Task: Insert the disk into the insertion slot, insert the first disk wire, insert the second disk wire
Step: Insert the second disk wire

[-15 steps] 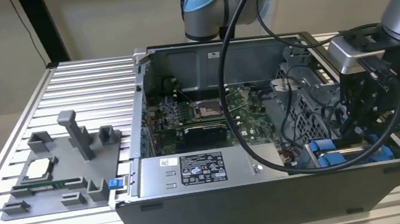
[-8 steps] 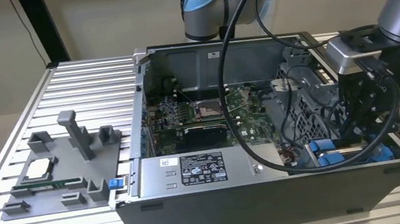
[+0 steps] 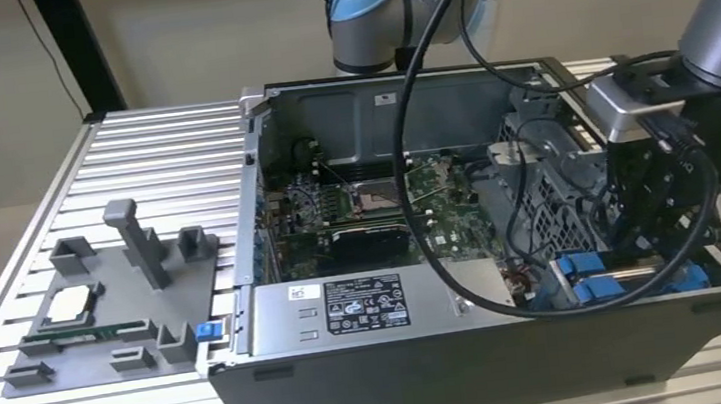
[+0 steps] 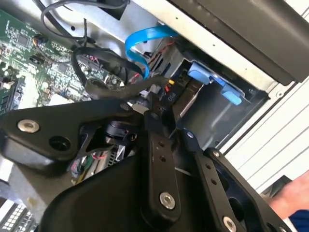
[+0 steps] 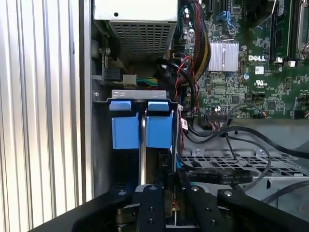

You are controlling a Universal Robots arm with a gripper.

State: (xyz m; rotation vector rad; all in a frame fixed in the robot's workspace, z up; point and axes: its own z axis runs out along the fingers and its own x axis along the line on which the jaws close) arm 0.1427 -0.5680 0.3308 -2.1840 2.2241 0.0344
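Observation:
The disk's blue carrier (image 5: 124, 130) stands inside the insertion slot (image 5: 102, 150), at the case corner on the exterior view's right (image 3: 580, 274). My gripper (image 5: 171, 182) reaches down into the case right beside that bay. Its black fingers (image 4: 155, 121) are shut on a black wire connector (image 4: 182, 99) with red and yellow leads, whose end points at the carrier's blue tabs (image 4: 208, 77). A blue flat cable (image 4: 145, 36) loops loose just behind the connector and near the bay (image 3: 685, 278).
A grey power-supply box (image 3: 359, 308) fills the case front. The green motherboard (image 5: 251, 72) with black cable bundles lies beside the bay. A grey parts fixture (image 3: 117, 308) sits on the slatted table at the exterior view's left. A person's hand (image 4: 289, 195) shows outside the case.

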